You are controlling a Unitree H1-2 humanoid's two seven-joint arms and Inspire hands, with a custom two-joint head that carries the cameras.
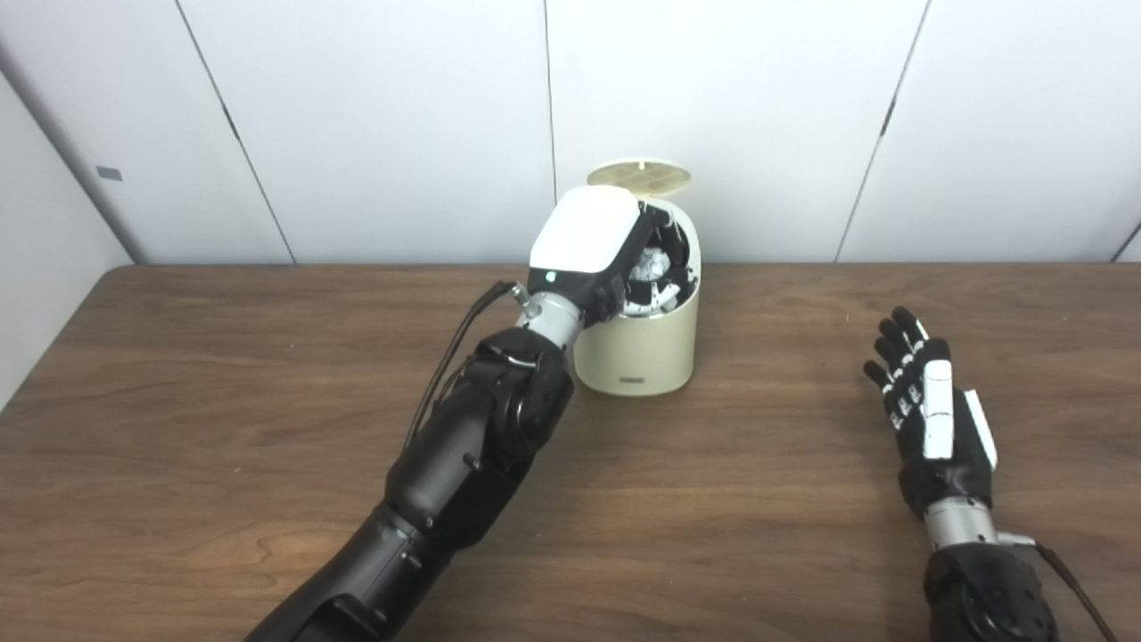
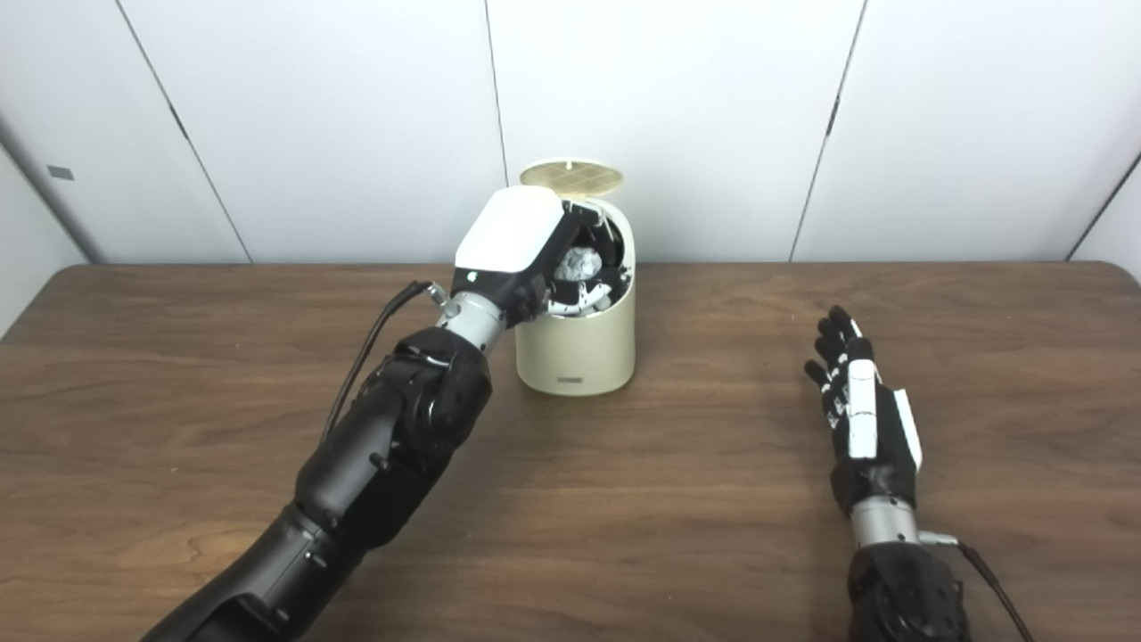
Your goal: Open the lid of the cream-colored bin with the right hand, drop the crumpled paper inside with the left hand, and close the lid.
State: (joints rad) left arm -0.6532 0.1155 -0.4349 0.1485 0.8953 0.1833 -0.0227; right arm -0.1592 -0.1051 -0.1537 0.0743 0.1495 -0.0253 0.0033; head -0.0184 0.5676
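Observation:
The cream-colored bin (image 1: 637, 343) stands at the back middle of the wooden table (image 1: 223, 374). Its round lid (image 1: 640, 174) is open and stands up behind the mouth. My left hand (image 1: 588, 236) is at the bin's mouth, its fingers curled around the white crumpled paper (image 1: 651, 263), which sits just inside the rim. My right hand (image 1: 931, 410) rests over the table well to the right of the bin, fingers straight and apart, holding nothing. In the right eye view the paper (image 2: 579, 261) shows between the left hand's fingers.
A white panelled wall (image 1: 401, 116) runs right behind the bin. The table's back edge is just behind the bin. Bare tabletop lies between the bin and my right hand.

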